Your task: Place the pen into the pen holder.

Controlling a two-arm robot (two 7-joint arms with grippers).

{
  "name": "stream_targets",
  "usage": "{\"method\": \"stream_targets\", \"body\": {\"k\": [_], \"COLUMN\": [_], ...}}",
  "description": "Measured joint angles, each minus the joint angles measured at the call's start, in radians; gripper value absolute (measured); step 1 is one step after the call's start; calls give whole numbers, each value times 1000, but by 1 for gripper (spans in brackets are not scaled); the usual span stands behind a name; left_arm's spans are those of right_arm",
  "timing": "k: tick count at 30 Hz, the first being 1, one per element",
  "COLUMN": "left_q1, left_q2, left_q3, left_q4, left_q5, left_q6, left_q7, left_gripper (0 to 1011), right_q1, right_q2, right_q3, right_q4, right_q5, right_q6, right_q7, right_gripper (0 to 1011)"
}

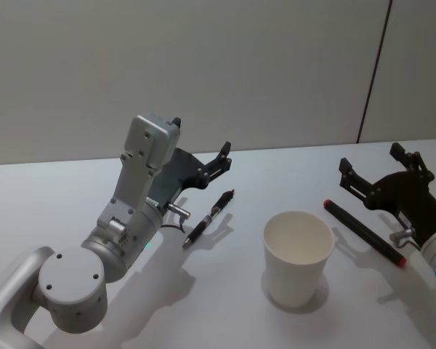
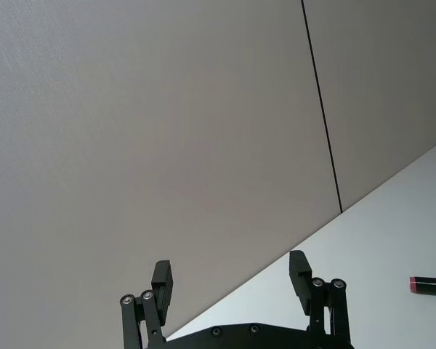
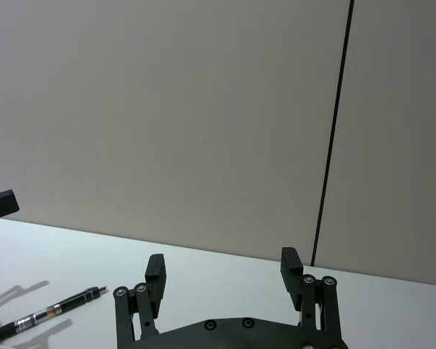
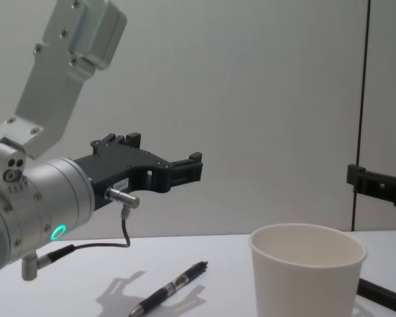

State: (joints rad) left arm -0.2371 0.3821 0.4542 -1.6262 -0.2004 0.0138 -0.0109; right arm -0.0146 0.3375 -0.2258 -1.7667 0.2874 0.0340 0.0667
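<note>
A black pen point(image 1: 209, 218) with a silver band lies on the white table, left of the pen holder point(image 1: 298, 254), a wide white paper cup standing upright and empty. The same pen point(image 4: 171, 288) and pen holder point(image 4: 307, 271) appear from the chest. A second black pen with red ends point(image 1: 363, 233) lies right of the cup. My left gripper point(image 1: 200, 136) hovers open and empty above and behind the first pen; its fingers point(image 2: 163, 280) stand wide apart. My right gripper point(image 1: 371, 158) is open and empty above the far end of the red-tipped pen.
The white table point(image 1: 225, 305) runs back to a plain grey wall with a dark vertical seam point(image 1: 374, 73). The left arm's big grey wrist link point(image 1: 142, 167) rises over the table's left side. A red pen end point(image 2: 430, 284) shows in the left wrist view.
</note>
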Motion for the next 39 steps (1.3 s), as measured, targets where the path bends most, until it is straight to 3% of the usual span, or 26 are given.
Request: {"method": "stream_targets", "body": {"k": [9, 17, 26, 32, 39], "left_q1": [0, 0, 0, 0, 0], "left_q2": [0, 0, 0, 0, 0], "left_q3": [0, 0, 0, 0, 0], "left_q4": [0, 0, 0, 0, 0], "left_q5": [0, 0, 0, 0, 0], "left_q6": [0, 0, 0, 0, 0], "left_q7": [0, 0, 0, 0, 0], "left_gripper": [1001, 1001, 1001, 1001, 1001], "right_q1": [8, 45, 125, 202, 265], "right_q2": [0, 13, 39, 45, 33], "right_q3": [2, 20, 45, 49, 33], "right_q4": [4, 34, 109, 176, 230], "right_q5": [3, 32, 50, 30, -1], "right_q6": [11, 74, 185, 272, 341], "right_q7": [17, 86, 218, 316, 377], "right_gripper": [1001, 1001, 1001, 1001, 1001]}}
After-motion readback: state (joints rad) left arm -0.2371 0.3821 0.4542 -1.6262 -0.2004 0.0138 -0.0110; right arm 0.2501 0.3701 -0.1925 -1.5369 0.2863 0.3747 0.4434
